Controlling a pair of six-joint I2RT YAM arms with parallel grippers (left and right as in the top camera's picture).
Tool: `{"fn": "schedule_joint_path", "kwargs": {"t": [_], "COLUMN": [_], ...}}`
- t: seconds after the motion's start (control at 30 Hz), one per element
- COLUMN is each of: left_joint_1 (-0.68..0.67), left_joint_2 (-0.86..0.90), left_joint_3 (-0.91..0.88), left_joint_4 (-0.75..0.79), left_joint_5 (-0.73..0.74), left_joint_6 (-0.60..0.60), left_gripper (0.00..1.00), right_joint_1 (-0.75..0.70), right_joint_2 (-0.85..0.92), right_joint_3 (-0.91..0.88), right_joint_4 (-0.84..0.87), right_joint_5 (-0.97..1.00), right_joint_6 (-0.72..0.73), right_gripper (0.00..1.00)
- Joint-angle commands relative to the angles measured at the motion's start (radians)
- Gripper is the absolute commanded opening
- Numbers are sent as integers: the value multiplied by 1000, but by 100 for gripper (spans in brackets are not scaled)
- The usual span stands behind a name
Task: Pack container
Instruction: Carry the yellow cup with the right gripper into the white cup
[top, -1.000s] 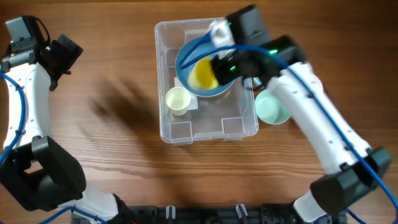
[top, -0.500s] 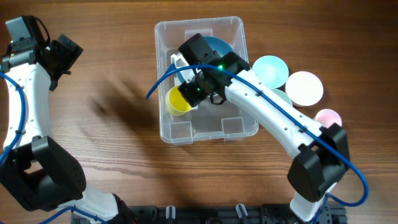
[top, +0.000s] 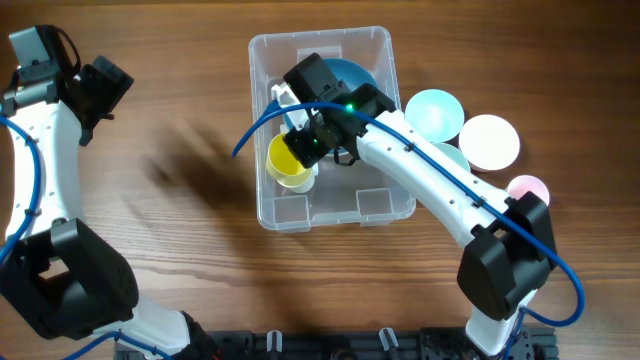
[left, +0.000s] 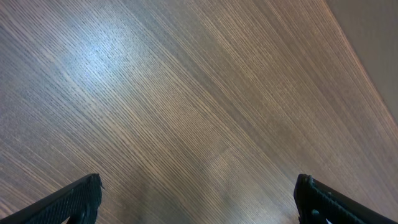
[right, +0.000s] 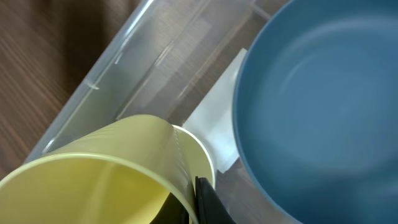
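The clear container (top: 385, 208) stands in the middle of the table (top: 170, 250), and inside it the right hand (top: 308, 148) is clenched on the rim of a yellow cup (top: 284, 158) beside a blue bowl (top: 352, 74), while the left hand (top: 100, 85) hangs fully released at the far left

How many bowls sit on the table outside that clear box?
4: pale blue bowl beside the container, white bowl next to it, small pink bowl nearer the robot, mint bowl mostly under the right arm. More may be hidden.

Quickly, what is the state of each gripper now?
Left gripper: open, empty.
Right gripper: shut on the yellow cup.
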Motion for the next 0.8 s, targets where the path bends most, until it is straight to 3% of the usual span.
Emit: {"fn": "schedule_joint_path", "kwargs": {"t": [0.0,0.13,0.27,0.5,0.77], "left_joint_1": [3,3,3,3,3], "left_joint_2": [7,8,8,8,7], "left_joint_3": [10,10,10,10,10], "left_joint_4": [0,0,0,0,0], "left_joint_5": [1,1,1,1,1], "left_joint_6": [5,5,5,5,5], "left_gripper": [100,100,100,100,100], "right_joint_1": [2,2,2,1,-43], "right_joint_2": [8,8,8,8,-32], "right_joint_3": [-2,-2,-2,-2,1], "right_joint_4": [2,-2,-19,-41,-118], "right_joint_5": [84,93,129,142,146], "right_joint_6": [-11,-35,-37,-37,29], "right_gripper": [5,5,23,29,28]}}
